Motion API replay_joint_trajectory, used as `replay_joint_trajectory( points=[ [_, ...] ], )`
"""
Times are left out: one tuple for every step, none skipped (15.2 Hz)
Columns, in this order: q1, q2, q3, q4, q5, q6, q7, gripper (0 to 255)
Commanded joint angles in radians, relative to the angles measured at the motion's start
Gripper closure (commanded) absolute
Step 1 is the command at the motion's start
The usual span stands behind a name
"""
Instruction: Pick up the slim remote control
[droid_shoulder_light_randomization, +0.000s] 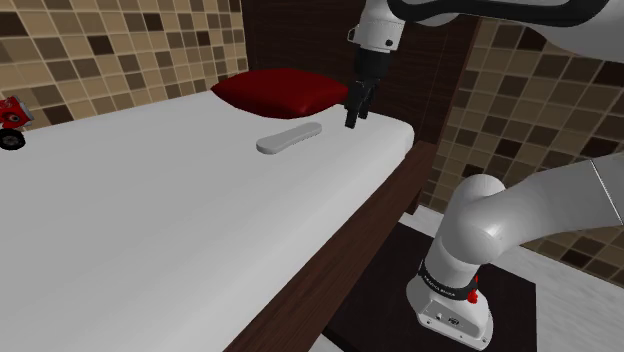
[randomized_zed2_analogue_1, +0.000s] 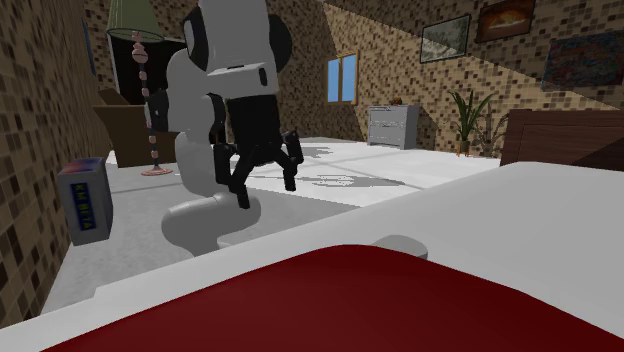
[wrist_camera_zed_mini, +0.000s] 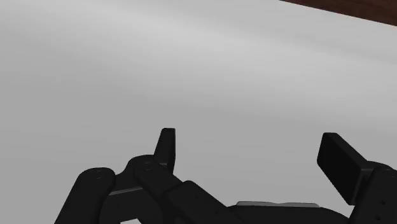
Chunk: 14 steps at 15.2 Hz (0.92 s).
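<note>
The slim remote control (droid_shoulder_light_randomization: 288, 138) is a pale grey oblong lying flat on the white bed (droid_shoulder_light_randomization: 150, 200), just in front of a red pillow (droid_shoulder_light_randomization: 282, 92). One rounded end of the remote (randomized_zed2_analogue_1: 404, 245) peeks over the pillow (randomized_zed2_analogue_1: 330, 300) in the second exterior view. My black gripper (droid_shoulder_light_randomization: 354, 112) hangs open above the bed's corner, to the right of the remote in the shoulder view and apart from it. The open gripper (randomized_zed2_analogue_1: 265, 183) holds nothing. Its fingers (wrist_camera_zed_mini: 166, 145) stand wide apart over bare white bedding (wrist_camera_zed_mini: 191, 76).
A dark wooden headboard (droid_shoulder_light_randomization: 300, 35) rises behind the pillow and a dark bed frame (droid_shoulder_light_randomization: 340, 260) runs along the mattress edge. A red and black object (droid_shoulder_light_randomization: 12, 120) lies at the bed's far left. A floor lamp (randomized_zed2_analogue_1: 140, 60), a dresser (randomized_zed2_analogue_1: 392, 125) and a plant (randomized_zed2_analogue_1: 470, 120) stand beyond.
</note>
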Motion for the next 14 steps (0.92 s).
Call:
replay_joint_trajectory(
  points=[
    [0.0,0.0,0.0,0.0,0.0,0.0,0.0,0],
    [0.027,0.046,-0.022,0.025,-0.016,0.012,-0.083,0],
    [0.057,0.092,-0.043,0.053,-0.031,0.022,-0.165,0],
    [0.086,0.137,-0.063,0.081,-0.044,0.031,-0.246,0],
    [0.114,0.183,-0.08,0.112,-0.055,0.038,-0.326,0],
    [0.142,0.227,-0.097,0.143,-0.065,0.044,-0.406,0],
    [0.169,0.271,-0.11,0.174,-0.072,0.049,-0.485,0],
    [0.194,0.314,-0.122,0.207,-0.079,0.052,-0.564,0],
    [0.219,0.356,-0.132,0.239,-0.084,0.055,-0.641,0],
    [0.243,0.396,-0.139,0.27,-0.088,0.057,-0.718,0],
    [0.266,0.435,-0.145,0.302,-0.092,0.058,-0.794,0],
    [0.288,0.472,-0.149,0.332,-0.095,0.059,-0.869,0],
    [0.308,0.507,-0.15,0.361,-0.097,0.06,-0.943,0],
    [0.327,0.54,-0.149,0.388,-0.1,0.06,-1.016,0]
  ],
)
